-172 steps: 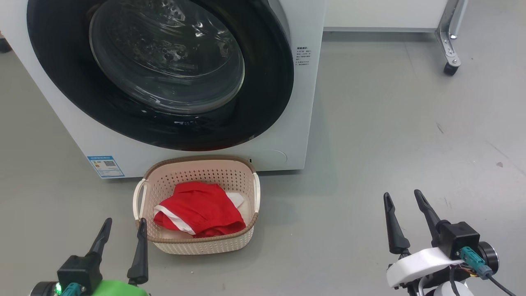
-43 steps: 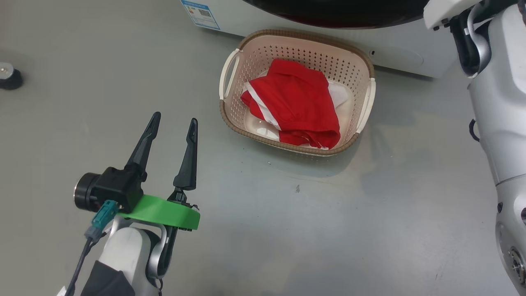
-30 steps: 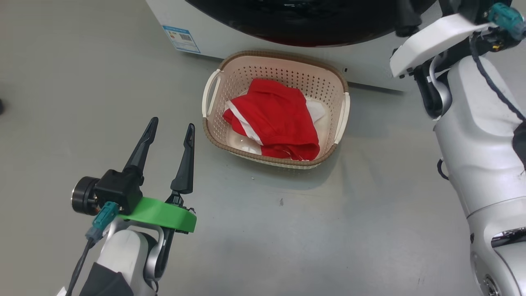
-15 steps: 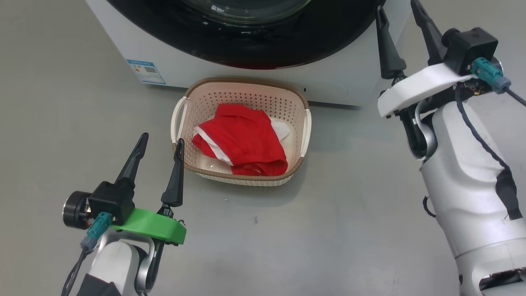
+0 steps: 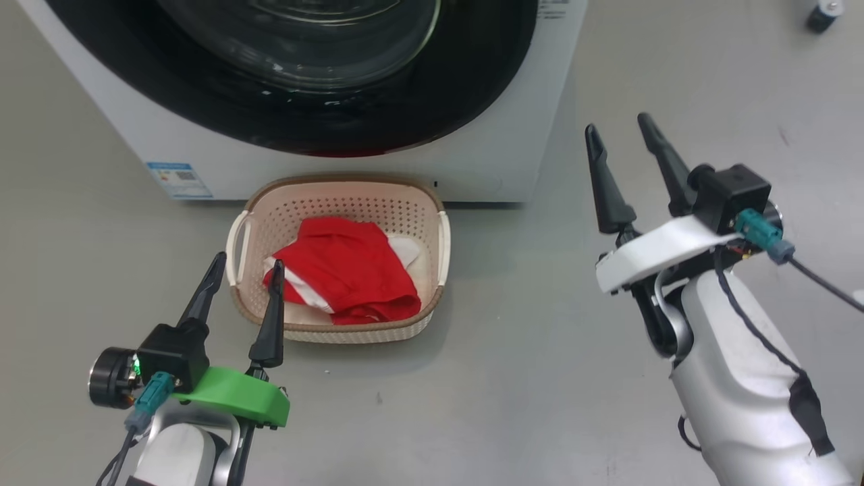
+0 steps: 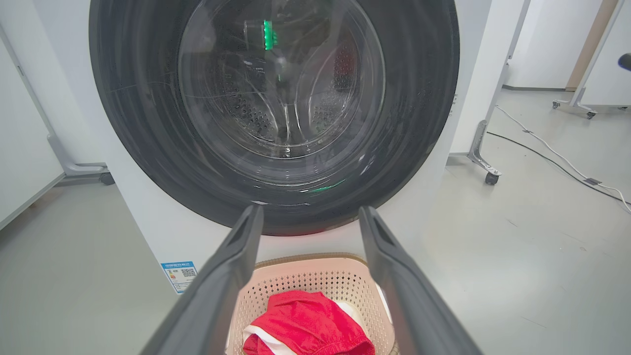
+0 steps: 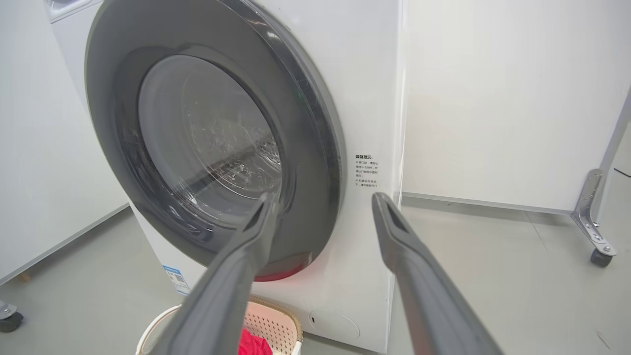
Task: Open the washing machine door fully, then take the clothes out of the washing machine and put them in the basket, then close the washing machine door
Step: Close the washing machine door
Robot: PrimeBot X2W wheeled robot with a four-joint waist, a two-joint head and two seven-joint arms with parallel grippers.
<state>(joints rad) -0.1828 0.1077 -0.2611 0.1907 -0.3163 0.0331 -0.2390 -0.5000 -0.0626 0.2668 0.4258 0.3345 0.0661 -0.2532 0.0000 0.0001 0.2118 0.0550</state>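
Right hand (image 5: 617,123) now back from the seemingly shut washing machine door (image 5: 486,81).

A test lab: washing machine (image 7: 369,74) beside wheeled white partitions (image 7: 493,98).

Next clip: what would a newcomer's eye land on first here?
The bright red clothes lie in the cream basket on the floor, right in front of the washing machine. Above them, the big glossy black washing machine door looks closed. The left end effector by the basket and the right end effector further off are open and empty.
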